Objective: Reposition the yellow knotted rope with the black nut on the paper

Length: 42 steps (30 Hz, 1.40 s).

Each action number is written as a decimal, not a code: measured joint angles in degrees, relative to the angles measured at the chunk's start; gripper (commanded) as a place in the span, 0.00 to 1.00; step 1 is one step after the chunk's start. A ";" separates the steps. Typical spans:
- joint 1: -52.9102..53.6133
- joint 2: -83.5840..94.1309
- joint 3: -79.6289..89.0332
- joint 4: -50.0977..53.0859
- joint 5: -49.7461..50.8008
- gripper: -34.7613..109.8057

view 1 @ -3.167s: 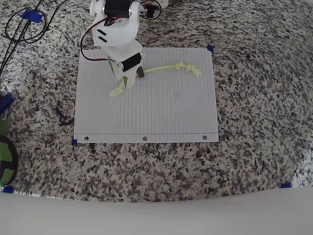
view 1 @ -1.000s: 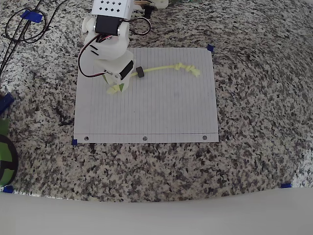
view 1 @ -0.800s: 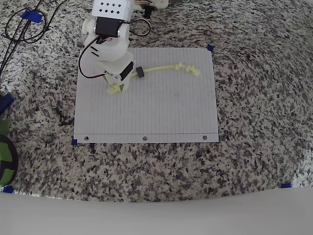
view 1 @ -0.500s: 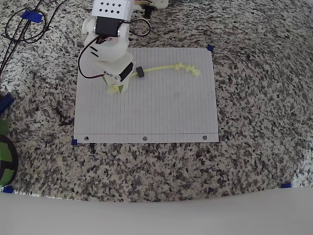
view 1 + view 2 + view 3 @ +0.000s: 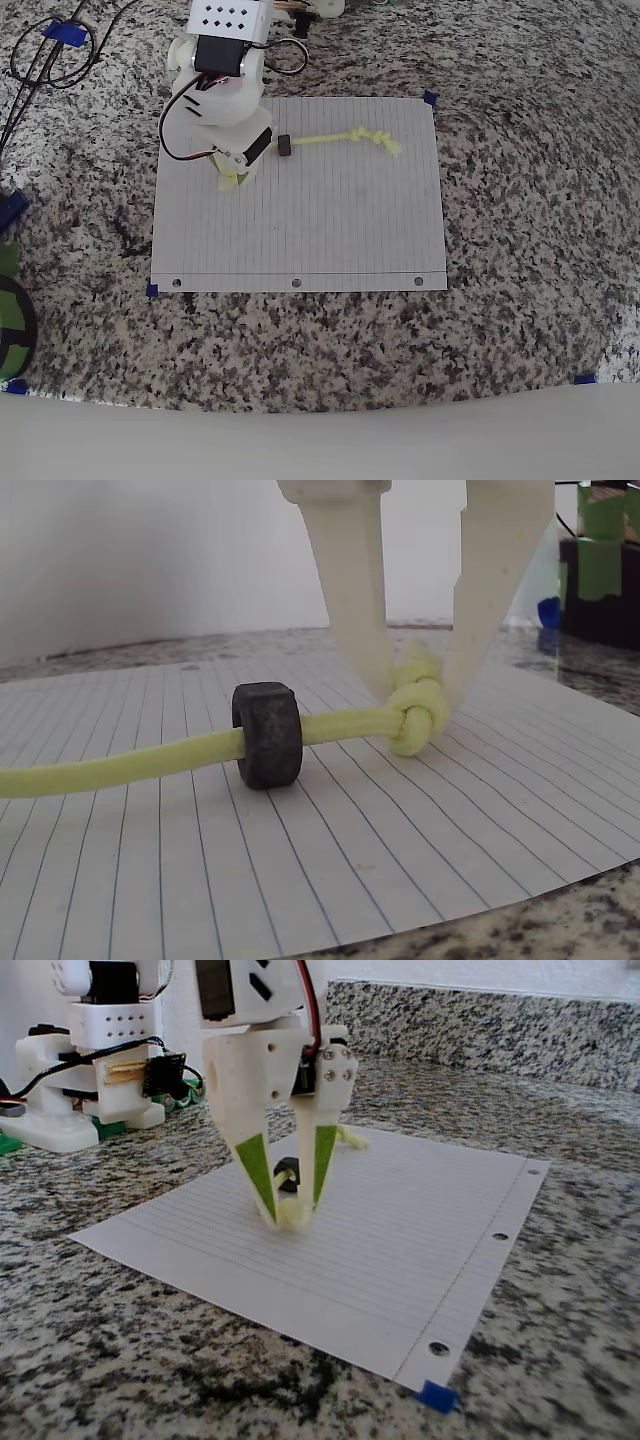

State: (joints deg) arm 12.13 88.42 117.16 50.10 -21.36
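Wrist view, centre frame: white two-finger gripper [image 5: 420, 705] pinches the end knot of the limp, light yellow knotted rope [image 5: 150, 760] on the white lined paper [image 5: 400, 860]; black nut [image 5: 267, 734] may slide.

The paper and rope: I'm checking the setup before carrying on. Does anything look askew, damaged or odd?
Nothing stands out. The paper lies flat and square on the granite counter. The yellow knotted rope rests on it, threaded through the black nut, and the tool pinches the knot at one end. Frayed tips look normal.
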 measured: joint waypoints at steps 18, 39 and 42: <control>18.63 23.99 0.00 2.20 -35.24 0.24; 39.90 36.04 4.83 -8.53 -40.96 0.24; 35.33 38.50 10.37 -12.13 -32.61 0.24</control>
State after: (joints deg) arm 47.46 126.91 127.53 37.97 -53.96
